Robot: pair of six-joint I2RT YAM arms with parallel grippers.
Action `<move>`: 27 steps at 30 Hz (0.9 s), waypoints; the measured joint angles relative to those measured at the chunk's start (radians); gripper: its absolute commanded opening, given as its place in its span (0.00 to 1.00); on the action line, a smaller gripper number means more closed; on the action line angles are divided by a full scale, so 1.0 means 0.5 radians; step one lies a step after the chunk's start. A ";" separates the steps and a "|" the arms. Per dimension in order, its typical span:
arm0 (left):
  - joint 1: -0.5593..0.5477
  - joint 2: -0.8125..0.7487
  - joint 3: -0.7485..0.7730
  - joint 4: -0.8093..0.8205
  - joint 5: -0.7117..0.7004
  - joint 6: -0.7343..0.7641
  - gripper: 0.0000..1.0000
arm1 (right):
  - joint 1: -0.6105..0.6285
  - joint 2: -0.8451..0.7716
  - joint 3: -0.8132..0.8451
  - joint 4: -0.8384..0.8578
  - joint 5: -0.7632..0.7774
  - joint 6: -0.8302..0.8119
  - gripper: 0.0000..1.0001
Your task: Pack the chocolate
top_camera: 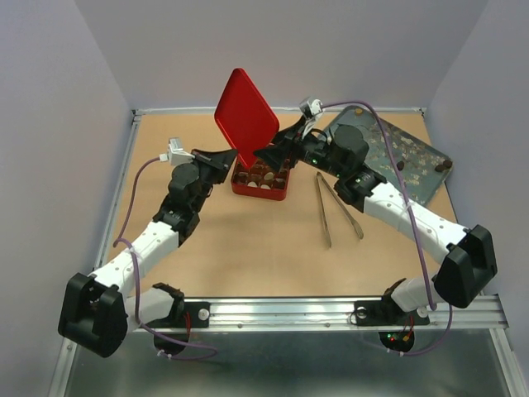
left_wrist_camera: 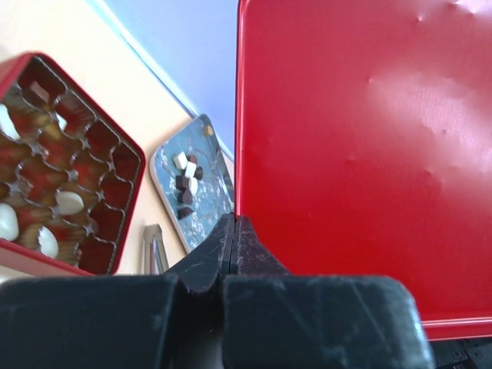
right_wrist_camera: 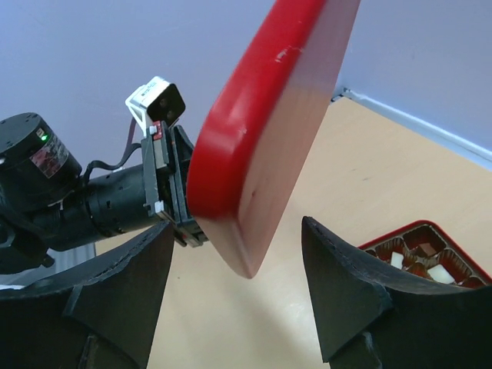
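While my left gripper [left_wrist_camera: 234,227] clamps the red lid [top_camera: 246,116] above the box [top_camera: 260,194], chocolate [top_camera: 263,174] seated inside it, I centre the wide-open right gripper [right_wrist_camera: 238,231] around the lid's lower corner before closing.

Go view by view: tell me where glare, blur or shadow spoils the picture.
Top external: even light, sharp, faint shadows on the table. Left wrist: glare whitens the red lid at upper right; the left gripper, near the lens, looks dark and soft. Right wrist: the lid's face bleaches pale; the right gripper is nearly black.
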 measured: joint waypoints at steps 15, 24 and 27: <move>-0.170 0.049 0.001 0.029 -0.047 -0.234 0.00 | 0.121 0.072 0.001 0.091 0.397 -0.283 0.30; -0.170 0.047 0.001 0.034 -0.044 -0.263 0.37 | 0.163 0.094 0.000 0.141 0.649 -0.448 0.14; -0.180 -0.009 0.001 -0.007 -0.016 -0.258 0.48 | 0.162 0.111 0.000 0.134 0.765 -0.571 0.14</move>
